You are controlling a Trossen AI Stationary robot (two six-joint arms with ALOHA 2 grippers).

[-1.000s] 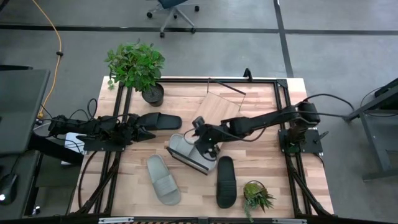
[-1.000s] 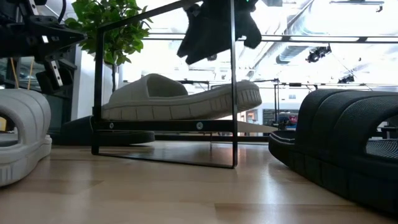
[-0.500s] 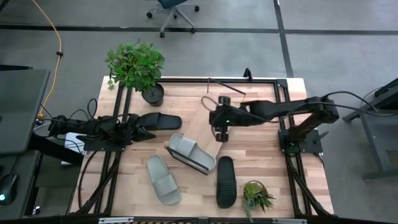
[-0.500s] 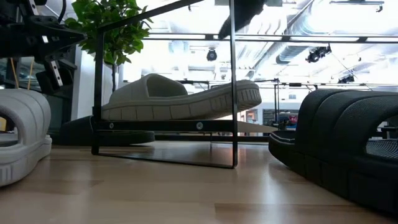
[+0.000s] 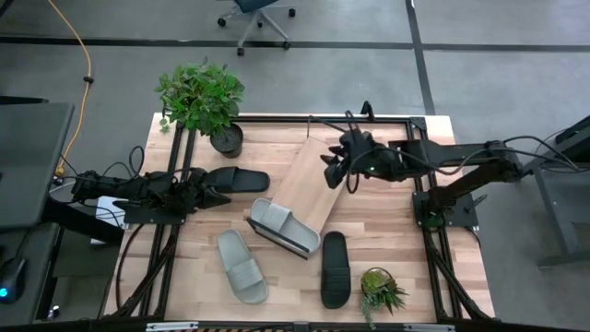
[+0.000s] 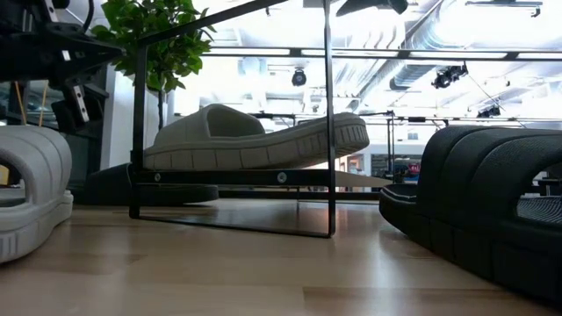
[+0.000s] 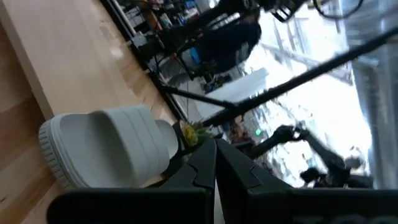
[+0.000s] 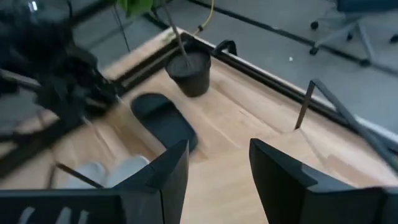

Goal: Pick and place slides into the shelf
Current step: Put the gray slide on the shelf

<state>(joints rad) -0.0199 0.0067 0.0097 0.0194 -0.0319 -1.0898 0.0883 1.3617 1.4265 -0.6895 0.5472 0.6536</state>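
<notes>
The shelf [image 5: 310, 178] lies slantwise mid-table, a light plank on a dark wire frame [image 6: 329, 114]. One grey-green slide [image 5: 284, 228] rests sole-down on the plank's near end [image 6: 255, 140]. The other grey-green slide [image 5: 242, 266] and a black slide [image 5: 335, 268] lie on the table near the front. A second black slide [image 5: 236, 180] lies by the left side. My right gripper [image 5: 339, 176] hovers open above the shelf's far end [image 8: 217, 177]. My left gripper [image 5: 219, 196] waits shut just beside the second black slide [image 7: 215, 167].
A large potted plant [image 5: 203, 97] stands at the far left corner and a small plant [image 5: 380, 290] near the front right. Dark rails frame the table edges [image 5: 419, 148]. Bare wood shows right of the shelf [image 5: 378, 217].
My right gripper has risen from over the grey-green slide on the shelf and drawn back toward the table's far right, along the plank to its far end. The slide has stayed put on the shelf.
</notes>
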